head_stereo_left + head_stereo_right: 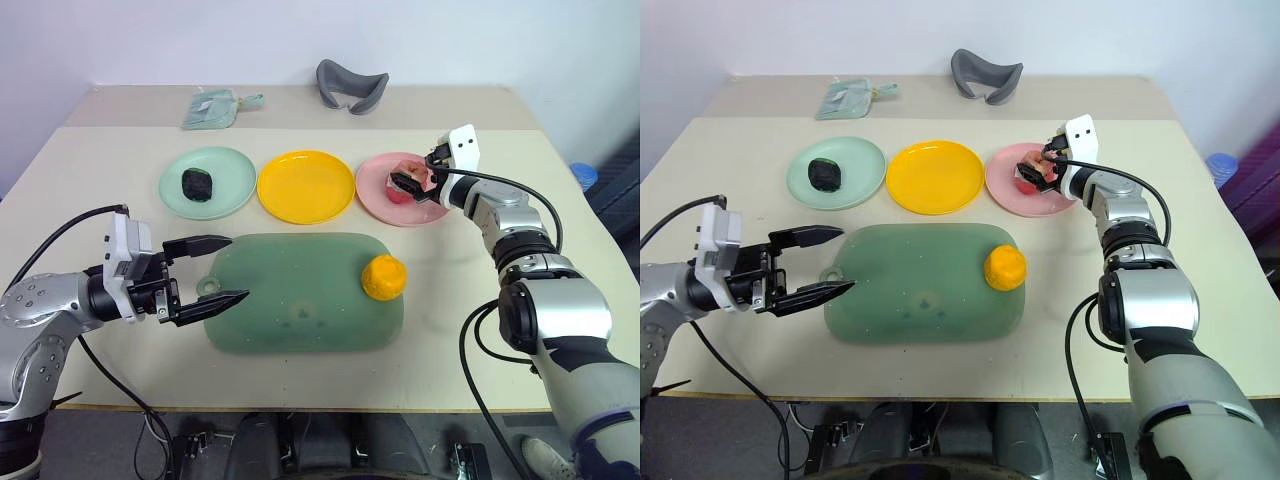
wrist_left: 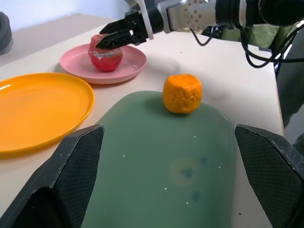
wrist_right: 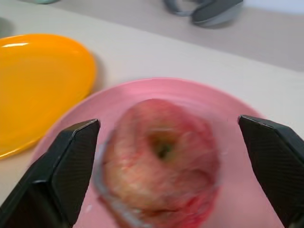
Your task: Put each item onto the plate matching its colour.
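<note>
At the left edge of the table [image 1: 90,150], the left gripper [image 1: 222,270] hangs well above the tabletop with its two black fingers spread wide and nothing between them, its tips at the near-left corner of the translucent green board [image 1: 300,292]. Behind it, in the back row, the mint green plate [image 1: 207,182] carries the dark green-black lump [image 1: 196,184] near its middle. Farther back lies a small pale green pouch [image 1: 210,108]. Next along the row is the yellow plate [image 1: 306,186], bare, just beside the green one and close to the pink one. In front of these plates the board lies flat, and the orange fruit [image 1: 384,278] sits on its right end, near the far-right corner, well apart from the yellow plate. A grey curved object [image 1: 351,86] rests at the back of the table, beyond the plates. To the right, the pink plate [image 1: 375,190] holds the red-pink apple [image 3: 161,161], which rests on the plate's surface stem side up. The right gripper [image 1: 418,178] is over this plate with its fingers parted widely on either side of the apple; in the right wrist view a clear gap shows between each finger and the fruit, so it grips nothing.
</note>
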Action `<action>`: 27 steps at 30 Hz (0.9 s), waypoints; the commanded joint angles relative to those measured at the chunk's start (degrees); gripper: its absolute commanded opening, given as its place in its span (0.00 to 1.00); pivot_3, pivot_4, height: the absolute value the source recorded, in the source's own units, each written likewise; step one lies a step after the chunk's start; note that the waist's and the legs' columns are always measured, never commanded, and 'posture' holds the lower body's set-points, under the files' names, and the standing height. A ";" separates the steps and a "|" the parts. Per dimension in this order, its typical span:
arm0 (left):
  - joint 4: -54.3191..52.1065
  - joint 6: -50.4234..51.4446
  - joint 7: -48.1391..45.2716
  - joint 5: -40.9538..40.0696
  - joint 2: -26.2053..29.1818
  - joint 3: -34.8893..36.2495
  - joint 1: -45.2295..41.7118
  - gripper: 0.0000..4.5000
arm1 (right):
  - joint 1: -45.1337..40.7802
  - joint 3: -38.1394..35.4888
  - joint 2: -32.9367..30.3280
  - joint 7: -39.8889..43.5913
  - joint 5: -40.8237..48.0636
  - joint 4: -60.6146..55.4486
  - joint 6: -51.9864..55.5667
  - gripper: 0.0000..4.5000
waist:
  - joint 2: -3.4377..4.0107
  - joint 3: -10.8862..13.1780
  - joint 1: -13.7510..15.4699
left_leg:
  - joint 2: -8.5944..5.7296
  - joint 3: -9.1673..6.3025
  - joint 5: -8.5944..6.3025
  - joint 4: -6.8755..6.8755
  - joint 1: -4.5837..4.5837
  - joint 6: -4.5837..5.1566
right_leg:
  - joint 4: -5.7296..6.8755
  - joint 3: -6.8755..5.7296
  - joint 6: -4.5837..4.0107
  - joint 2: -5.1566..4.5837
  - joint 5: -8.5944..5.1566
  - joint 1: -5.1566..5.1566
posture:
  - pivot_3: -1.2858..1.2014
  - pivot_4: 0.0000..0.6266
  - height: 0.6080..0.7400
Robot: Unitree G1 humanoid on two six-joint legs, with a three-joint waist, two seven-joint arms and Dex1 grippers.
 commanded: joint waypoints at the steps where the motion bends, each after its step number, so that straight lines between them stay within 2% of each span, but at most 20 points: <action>1: -1.57 -1.00 0.38 -0.60 -0.36 0.58 0.27 1.00 | -1.12 -2.24 -1.73 1.47 0.85 -2.69 -2.37 0.99 | 0.00 0.00 0.00 | 0.00 0.00 0.00 0.00 0.00 0.00 | 0.00 0.00 0.00 0.00 0.00 0.00 | 0.52 0.24 1.00; 4: -1.27 -1.38 0.17 -0.23 -0.73 -0.06 0.35 1.00 | 0.72 -4.03 -3.44 6.38 3.23 -8.50 -0.95 0.99 | 0.07 0.04 0.16 | 0.00 0.01 0.00 0.00 0.00 0.00 | 0.00 0.01 0.00 0.00 0.00 0.00 | 0.52 0.24 1.00; 6: -1.11 -1.67 -0.37 -0.20 -1.00 -0.51 0.37 1.00 | 4.48 -4.44 -4.66 10.52 5.24 -16.63 1.85 0.99 | 0.07 0.04 0.30 | 0.00 0.00 0.00 0.00 0.00 0.00 | 0.00 0.01 0.00 -0.01 0.00 0.00 | 0.52 0.24 1.00; 10: -0.57 -2.01 -1.92 -0.34 -1.32 -1.85 0.30 1.00 | 17.90 -4.84 -8.16 18.67 11.63 -40.78 11.16 0.99 | 0.05 0.03 0.54 | 0.00 -0.05 0.00 0.02 0.00 0.00 | -0.02 0.01 0.01 -0.02 0.00 0.07 | 0.52 0.24 1.00; 13: -0.02 -2.74 -3.44 0.03 -1.07 -2.70 0.31 1.00 | 25.20 -5.06 -10.33 19.53 14.20 -52.41 17.50 0.99 | 0.07 0.04 0.40 | 0.00 -0.06 0.00 0.02 0.00 0.00 | -0.01 0.01 0.01 -0.01 0.00 0.06 | 0.52 0.24 1.00; 17: 2.46 -4.06 -6.32 1.84 0.01 -4.67 -1.38 1.00 | 39.42 -5.46 -13.17 21.26 20.14 -70.21 27.74 0.99 | 0.07 0.03 0.64 | -0.01 -0.09 0.00 0.01 0.01 0.00 | -0.01 0.00 0.01 0.00 0.00 0.06 | 0.52 0.24 1.00; 22: 4.11 -4.15 -7.63 2.27 -0.14 -6.36 -3.70 1.00 | 45.45 -4.35 -12.35 18.58 23.15 -79.77 33.61 0.99 | 0.07 0.03 0.38 | -0.01 -0.07 0.00 0.07 0.01 0.00 | 0.00 0.01 0.01 0.02 0.01 0.07 | 0.52 0.24 1.00; 27: 5.13 -4.03 -8.06 2.59 0.16 -6.87 -5.06 1.00 | 48.74 -1.46 -11.53 17.52 21.83 -82.24 33.60 0.99 | 0.06 0.03 0.71 | 0.00 -0.09 0.00 0.05 0.01 0.00 | -0.01 0.01 0.00 0.06 0.00 0.07 | 0.52 0.24 1.00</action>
